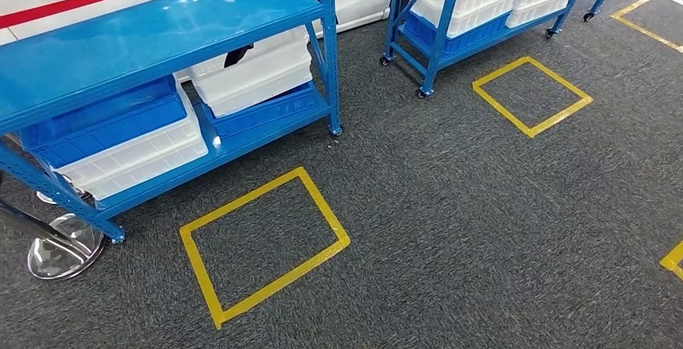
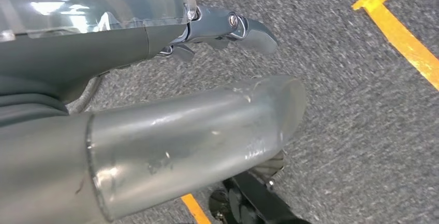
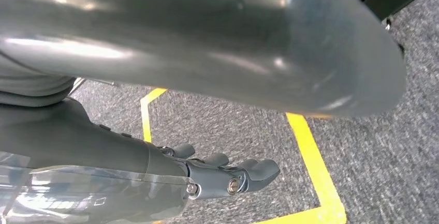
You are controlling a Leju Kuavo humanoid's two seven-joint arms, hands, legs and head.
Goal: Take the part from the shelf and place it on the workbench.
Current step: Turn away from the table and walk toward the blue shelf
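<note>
Grey carpet is stretching across the scene, marked with a yellow tape square in front of a blue shelf that is carrying stacked blue and white bins; a second blue rack on castors is standing further along behind another tape square. Judging from this, the task is barely getting started. The left hand is hanging over bare carpet with its fingers loosely apart and holding nothing, and the right hand is doing the same above a tape outline, its fingers slightly curled yet spread and unloaded. Both sets of fingers are sitting well away from the shelf and its bins. No part is lying visible on the shelf top; it is presumably sitting inside one of the bins, though which one cannot be told. Reaching in, grasping, carrying and setting down on the worktop are all remaining.
</note>
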